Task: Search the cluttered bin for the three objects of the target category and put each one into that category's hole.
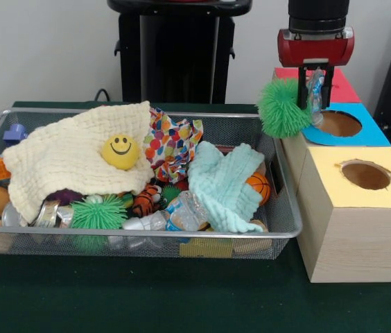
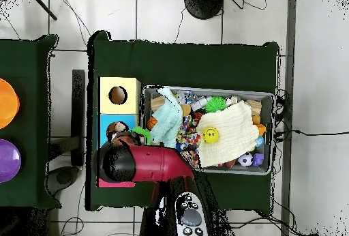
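Yellow box [image 1: 351, 208] with a round hole stands nearest, at 3 o'clock of the wire bin [image 1: 279, 232]. The bin holds cloths, a smiley ball [image 1: 120, 151] and a spiky green ball [image 1: 97, 214]. Farther, at 1 o'clock, the gripper [image 1: 316, 89] is closed on a clear crinkly object [image 1: 314, 90] above the blue box [image 1: 362, 132]. A green pom-pom [image 1: 282, 107] hangs just beside it.

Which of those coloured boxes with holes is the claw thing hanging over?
The blue-topped box, the middle one; the end effector hangs above its hole, holding a clear crinkly object.
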You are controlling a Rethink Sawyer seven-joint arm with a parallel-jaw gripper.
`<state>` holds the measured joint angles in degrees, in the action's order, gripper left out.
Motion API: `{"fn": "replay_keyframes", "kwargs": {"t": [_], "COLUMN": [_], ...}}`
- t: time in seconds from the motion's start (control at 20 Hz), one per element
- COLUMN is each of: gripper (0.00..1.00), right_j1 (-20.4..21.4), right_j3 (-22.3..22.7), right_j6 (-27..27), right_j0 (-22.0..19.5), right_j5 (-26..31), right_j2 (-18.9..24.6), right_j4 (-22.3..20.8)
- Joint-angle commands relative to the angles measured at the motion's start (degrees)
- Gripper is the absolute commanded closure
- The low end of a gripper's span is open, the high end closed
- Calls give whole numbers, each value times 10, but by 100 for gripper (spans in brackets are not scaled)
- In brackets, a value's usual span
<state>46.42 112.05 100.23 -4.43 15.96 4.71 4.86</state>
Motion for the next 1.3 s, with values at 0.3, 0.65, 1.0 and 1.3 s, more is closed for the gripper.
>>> {"fn": "replay_keyframes", "kwargs": {"t": [0.3,0.65,1.0,1.3], "gripper": [100,100,100,100], "right_j1": [-12,-15,-14,-16], "right_j3": [11,21,28,45], "right_j6": [79,95,124,147], "right_j0": [-31,-27,0,14], "right_j5": [-10,-14,-27,-41], "right_j2": [45,48,35,40], "right_j4": [9,16,26,44]}}
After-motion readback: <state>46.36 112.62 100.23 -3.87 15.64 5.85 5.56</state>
